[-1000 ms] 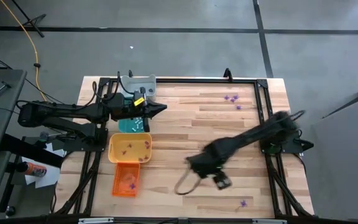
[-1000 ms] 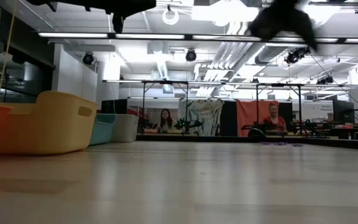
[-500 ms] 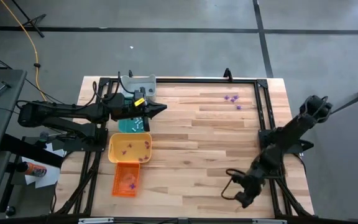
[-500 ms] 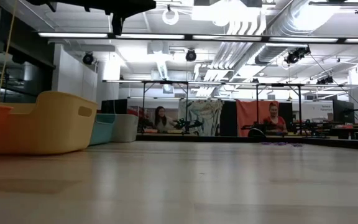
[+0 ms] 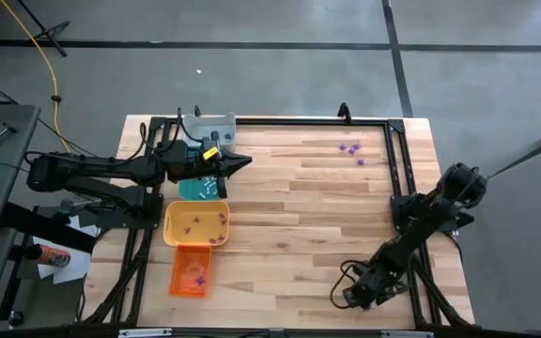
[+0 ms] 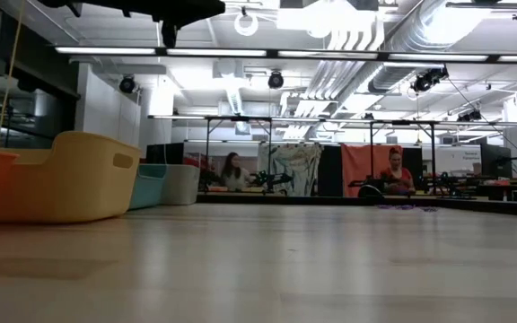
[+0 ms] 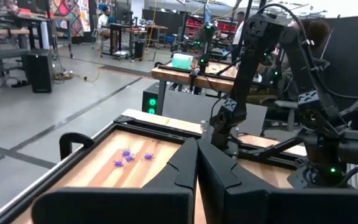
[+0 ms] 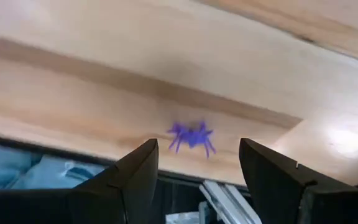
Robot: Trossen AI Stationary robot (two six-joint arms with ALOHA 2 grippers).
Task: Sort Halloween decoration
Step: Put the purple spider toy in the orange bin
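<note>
Pale wooden planks made the table top (image 5: pixel 299 216), inside a black metal frame, with grey floor around it. My right claw (image 8: pixel 197 177) was low at the near right corner of the table, with its two dark fingers (image 8: pixel 135 177) wide apart and holding nothing. Between them, on the wood, lay one small purple spider (image 8: pixel 191 135), not touched by either finger. My left claw (image 7: pixel 197 163) waited above the far left of the table, over the trays, with its fingers pressed together and empty.

Four plastic trays stood in a row by the left edge. In the yellow tray (image 5: pixel 195 223) were several purple trinkets. In the orange tray (image 5: pixel 190 270), which has a wall like a grid, was something purple too. In the teal tray (image 5: pixel 202 187) were a few whitish pieces. What the grey tray (image 5: pixel 208 125) held I could not tell. More purple trinkets (image 5: pixel 350 150) lay loose on the wood near the far right corner.
</note>
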